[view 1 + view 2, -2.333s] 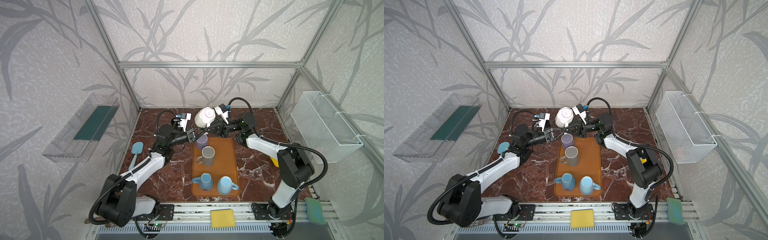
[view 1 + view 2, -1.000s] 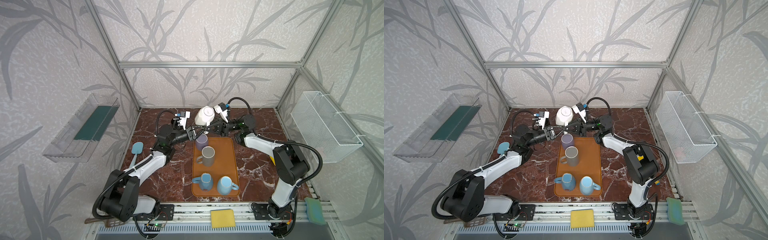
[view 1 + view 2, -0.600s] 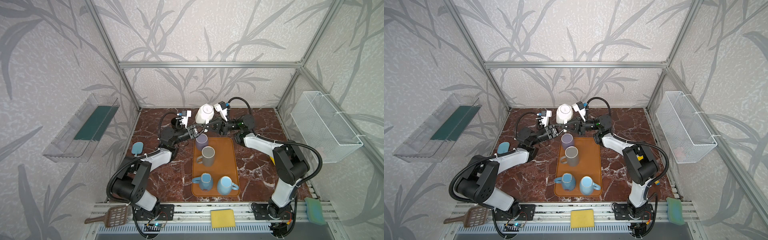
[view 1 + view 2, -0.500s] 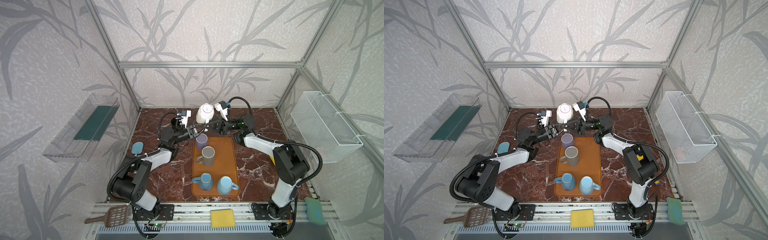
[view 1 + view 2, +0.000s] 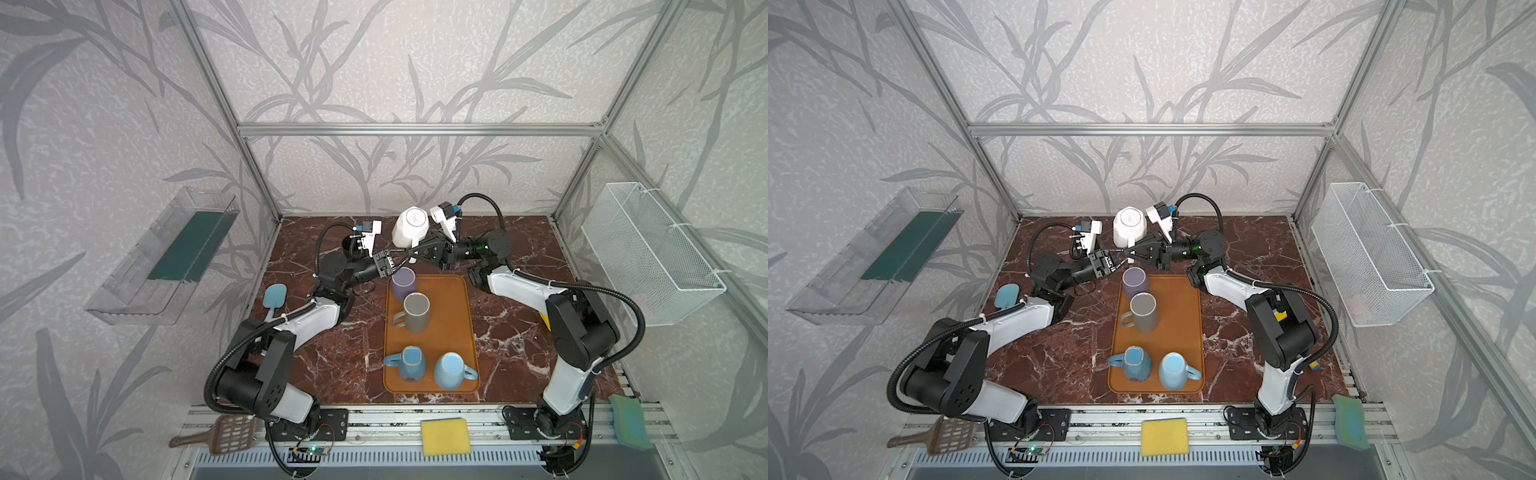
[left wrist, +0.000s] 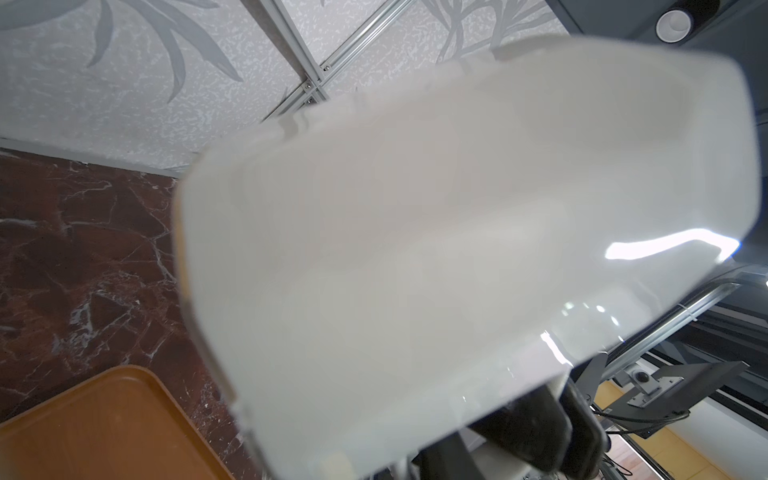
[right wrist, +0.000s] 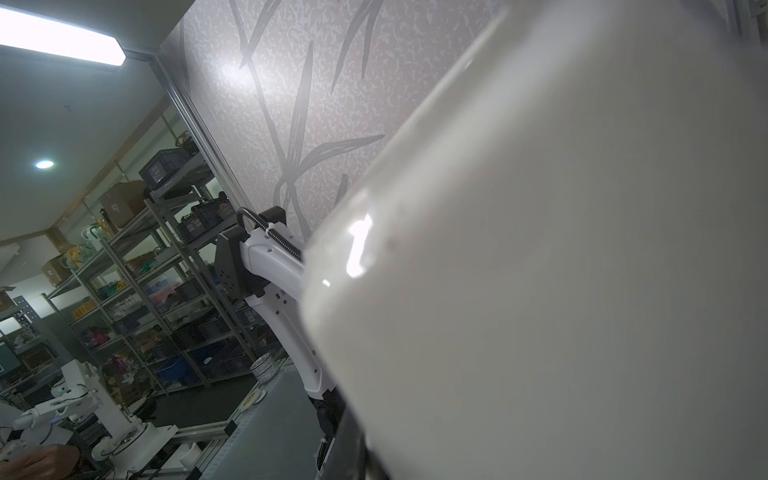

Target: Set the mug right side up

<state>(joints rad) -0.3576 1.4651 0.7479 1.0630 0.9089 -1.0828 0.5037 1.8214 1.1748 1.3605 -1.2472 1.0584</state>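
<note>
**Holding the white mug aloft, base upward**

In both top views the white mug (image 5: 411, 226) (image 5: 1128, 226) hangs just above the middle of the frame. It is clear of the marble table (image 5: 332, 353) and just beyond the far short edge of the orange tray (image 5: 457, 299). Its ringed base faces up toward the camera and its wider mouth points down and away, so it is tilted and bottom-up.

The right gripper (image 5: 413, 254) (image 5: 1131, 254) reaches in from the right. Its two dark fingers draw together to a point at the mug's handle, just under the body, and are clamped on it. The left gripper (image 5: 401, 255) (image 5: 1119, 254) comes in from the left, with its thin fingertips right at the mug's lower edge. Whether that pincer is gripping the mug or has its jaws apart cannot be told.

In the left wrist view the mug (image 6: 415, 208) is blurred and fills most of the frame, with a tray corner (image 6: 83, 424) at lower left. In the right wrist view it (image 7: 540, 249) covers the whole right half.

Four other mugs stand on the tray. A purple mug (image 5: 403, 282) and a grey mug (image 5: 415, 311) are at the far end, toward the frame's centre. Two blue mugs (image 5: 409, 363) (image 5: 451, 370) sit side by side at the near end. A yellow sponge (image 5: 444, 436) lies on the rail at the bottom middle, and a wire basket (image 5: 648, 249) hangs at the right.
</note>
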